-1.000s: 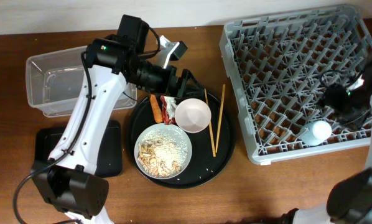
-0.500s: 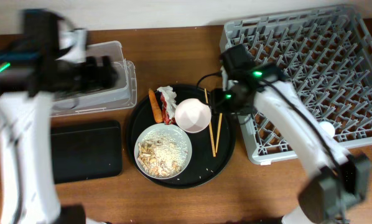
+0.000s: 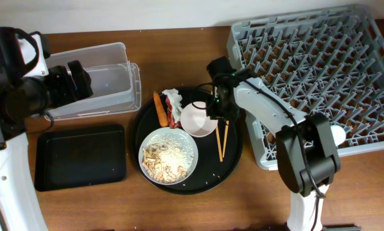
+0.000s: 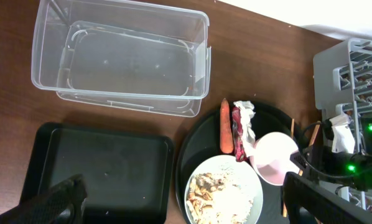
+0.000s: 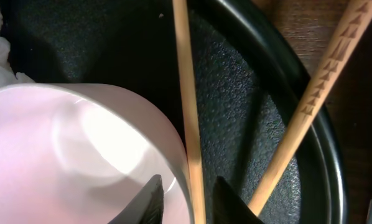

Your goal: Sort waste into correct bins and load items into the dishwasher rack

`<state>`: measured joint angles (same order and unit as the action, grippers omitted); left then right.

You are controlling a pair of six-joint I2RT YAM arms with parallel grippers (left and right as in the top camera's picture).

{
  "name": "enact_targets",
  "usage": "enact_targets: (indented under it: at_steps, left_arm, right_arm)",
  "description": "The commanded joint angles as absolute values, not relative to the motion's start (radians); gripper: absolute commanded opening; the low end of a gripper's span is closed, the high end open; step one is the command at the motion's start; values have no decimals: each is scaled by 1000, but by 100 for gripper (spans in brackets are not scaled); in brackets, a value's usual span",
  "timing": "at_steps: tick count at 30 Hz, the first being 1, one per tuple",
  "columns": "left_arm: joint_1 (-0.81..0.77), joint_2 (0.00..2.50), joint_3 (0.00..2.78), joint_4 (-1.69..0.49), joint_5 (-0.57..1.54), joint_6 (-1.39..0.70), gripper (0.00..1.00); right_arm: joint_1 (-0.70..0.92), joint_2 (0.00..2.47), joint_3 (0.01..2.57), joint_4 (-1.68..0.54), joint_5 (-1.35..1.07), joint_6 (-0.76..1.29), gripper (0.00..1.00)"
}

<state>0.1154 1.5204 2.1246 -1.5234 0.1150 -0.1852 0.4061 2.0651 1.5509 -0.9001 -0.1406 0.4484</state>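
From above, the dishwasher rack (image 3: 307,64) takes the right side of the desk (image 3: 179,45). Its left edge stands just beside the right rim of the round black tray (image 3: 211,170). On that tray the white plate (image 3: 141,156) of rice scraps (image 3: 166,159) sits at the front, with the white bowl (image 3: 198,119) close against its back edge. The carrot (image 3: 160,110), red wrapper (image 3: 174,115) and tissue (image 3: 173,96) crowd the back left. The chopsticks (image 3: 221,151) lie along the right side, their far ends reaching the tray's rim. The right tool (image 3: 219,117) is down at the bowl's right edge; its spread cannot be told from here. The clear tub (image 3: 108,83) stands at the back left and the black tray (image 3: 83,157) in front of it, with a strip of desk between the black tray and the round tray. The left tool (image 3: 76,78) is raised close to the camera over the tub's left end.

The left wrist view looks down from high up. The left tool's fingers (image 4: 55,202) are spread wide at the lower corners, holding nothing. The tub's floor and the black tray's floor both show bare, their long edges near each other.

In the right wrist view the right tool's fingertips (image 5: 229,202) stand narrowly apart astride the left chopstick, not pinching it. The near fingertip is just inside the bowl's rim. The other chopstick slants away across the tray's rim.
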Motion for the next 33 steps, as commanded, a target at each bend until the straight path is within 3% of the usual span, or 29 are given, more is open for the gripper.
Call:
enact_targets:
  at_steps: [1,2,9,12,17,24,33]
  left_arm:
    - [119,1520,2128,-1525,104,-201,99]
    - [119,1520,2128,-1525,104,-201,100]
    - [119,1520,2128,-1525,104,-201,99]
    - [119,1520,2128,-1525,104,-201,99]
    - [119,1520,2128,-1525,104,-201,99]
    - [119,1520,2128,-1525,104,-201,99]
    - [119,1520,2128,-1525,104,-201,99]
  right_arm:
    - [429,2117,1546,-900,-146,454,18]
    - [431,2119,1546,-899,-144,453,5]
    - [430,1985,1632,-1001,-77,425,4]
    - [327,1751,1743,-1147,488,424,4]
    - [160,1699,1737,-1129,966,423,4]
    - [4,1853,1731,-1096,958,424,4]
    - [47,2017,1724,-1150,1074,428,4]
